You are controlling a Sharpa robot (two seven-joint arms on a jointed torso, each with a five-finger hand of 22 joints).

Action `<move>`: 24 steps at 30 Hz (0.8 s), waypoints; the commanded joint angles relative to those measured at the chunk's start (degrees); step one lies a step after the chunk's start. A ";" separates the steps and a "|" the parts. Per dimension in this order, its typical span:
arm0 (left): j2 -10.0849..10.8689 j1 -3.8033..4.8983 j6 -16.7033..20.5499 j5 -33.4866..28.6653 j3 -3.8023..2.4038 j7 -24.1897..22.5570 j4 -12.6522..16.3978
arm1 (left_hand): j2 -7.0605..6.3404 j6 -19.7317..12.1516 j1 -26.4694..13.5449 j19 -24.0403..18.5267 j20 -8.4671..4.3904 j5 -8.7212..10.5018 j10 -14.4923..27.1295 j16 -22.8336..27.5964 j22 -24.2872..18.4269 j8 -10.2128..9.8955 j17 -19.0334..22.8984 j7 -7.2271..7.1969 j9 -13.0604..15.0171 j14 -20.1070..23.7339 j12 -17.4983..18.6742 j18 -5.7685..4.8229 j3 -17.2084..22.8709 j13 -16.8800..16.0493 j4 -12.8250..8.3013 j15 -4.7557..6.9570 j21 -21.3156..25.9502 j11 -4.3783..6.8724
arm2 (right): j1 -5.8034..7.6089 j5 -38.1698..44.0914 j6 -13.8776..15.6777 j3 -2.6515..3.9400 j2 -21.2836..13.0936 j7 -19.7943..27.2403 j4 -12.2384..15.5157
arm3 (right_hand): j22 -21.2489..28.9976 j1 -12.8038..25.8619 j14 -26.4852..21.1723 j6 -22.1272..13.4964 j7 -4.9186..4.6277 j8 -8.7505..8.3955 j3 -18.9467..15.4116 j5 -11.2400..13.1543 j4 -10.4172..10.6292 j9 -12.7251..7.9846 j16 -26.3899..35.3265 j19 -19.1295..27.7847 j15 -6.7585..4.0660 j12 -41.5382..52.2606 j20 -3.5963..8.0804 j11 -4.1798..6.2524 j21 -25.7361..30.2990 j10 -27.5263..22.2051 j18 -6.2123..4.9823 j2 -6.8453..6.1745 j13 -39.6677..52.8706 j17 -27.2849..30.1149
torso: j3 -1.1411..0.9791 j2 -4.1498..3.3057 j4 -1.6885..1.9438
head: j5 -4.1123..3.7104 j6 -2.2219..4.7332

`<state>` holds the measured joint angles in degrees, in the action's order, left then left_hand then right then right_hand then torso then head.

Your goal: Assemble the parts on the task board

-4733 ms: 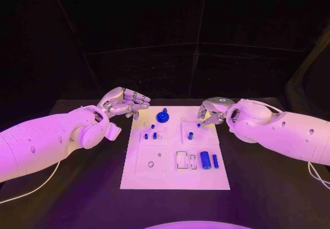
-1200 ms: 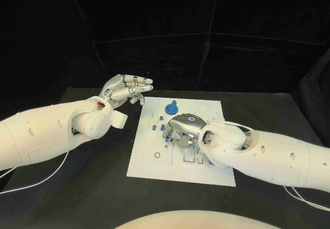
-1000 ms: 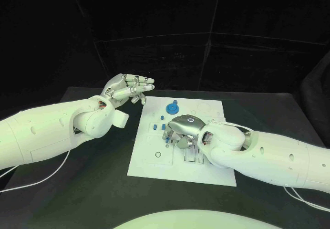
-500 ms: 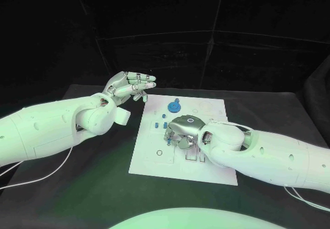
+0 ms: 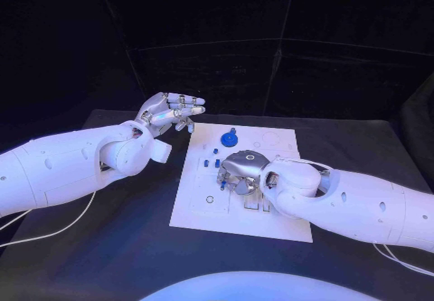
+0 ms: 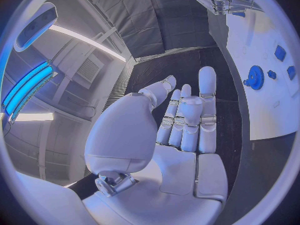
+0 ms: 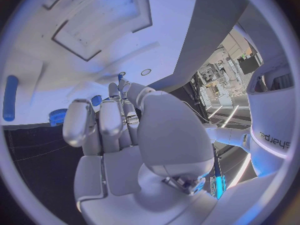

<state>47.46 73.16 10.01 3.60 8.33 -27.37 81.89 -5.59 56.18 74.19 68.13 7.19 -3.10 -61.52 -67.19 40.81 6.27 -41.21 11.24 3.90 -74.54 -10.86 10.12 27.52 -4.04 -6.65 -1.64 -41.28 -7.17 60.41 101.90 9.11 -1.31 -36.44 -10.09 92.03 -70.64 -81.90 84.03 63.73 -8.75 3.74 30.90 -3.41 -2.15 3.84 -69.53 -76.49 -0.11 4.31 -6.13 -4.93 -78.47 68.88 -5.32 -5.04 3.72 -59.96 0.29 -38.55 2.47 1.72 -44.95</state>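
Note:
The white task board [image 5: 204, 213] lies in the middle of the black table. A blue gear-shaped part [image 5: 229, 138] stands near its far edge, with small blue parts [image 5: 207, 163] just nearer to me. My right hand [image 5: 241, 173] is above the board's middle, fingers curled and hiding the parts under it; whether it grips one I cannot tell. The right wrist view has the right hand [image 7: 119, 125] reaching toward the board [image 7: 81, 50], a blue peg [image 7: 10, 97] to one side. My left hand [image 5: 170, 111] hovers off the board's far left corner, fingers apart, holding nothing.
The left wrist view shows the left hand [image 6: 181, 120] over bare black table beside the board [image 6: 262, 95], with the blue gear [image 6: 255, 77] on it. Black table surrounds the board on all sides, and dark curtains close the back.
Since 4.7 s ago my right hand has come from the board's far right corner over to its middle. Over the last second both hands have barely moved.

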 commanded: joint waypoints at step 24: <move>0.07 0.09 -0.14 -0.44 -0.04 0.03 -0.35 | 0.16 -0.17 -0.13 -0.15 0.13 0.10 0.35 0.13 -0.10 0.17 0.03 0.18 -0.07 0.28 -0.19 0.35 -0.20 0.01 -0.05 -0.13 0.31 0.11 | -0.40 0.73 -0.23 -0.18 0.09 0.29 0.43 | -0.04 0.77 1.06 0.25 -0.06 0.11 0.49 -0.04 -0.15 0.10 -0.36 -0.16 0.18 -0.26 -0.09 0.02 -0.19 -0.11 0.70 0.13 -0.01 0.09 | 0.01 0.03 -0.02 | 0.09 -0.27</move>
<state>47.54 73.16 10.01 3.48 8.34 -27.22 81.55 -5.59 56.18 74.19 68.13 7.19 -3.10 -61.52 -67.19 40.77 6.27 -41.21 11.24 3.90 -74.54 -10.86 10.12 27.52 -4.04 -6.65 -1.64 -41.28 -7.17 60.04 102.22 8.93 -1.40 -36.30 -9.94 92.42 -70.63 -81.70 84.04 63.63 -8.65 3.47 31.04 -3.41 -2.30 3.89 -69.53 -76.49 -0.10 4.31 -6.13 -4.93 -78.47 68.89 -5.32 -4.83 3.72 -59.91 0.30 -38.50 2.46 1.82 -45.20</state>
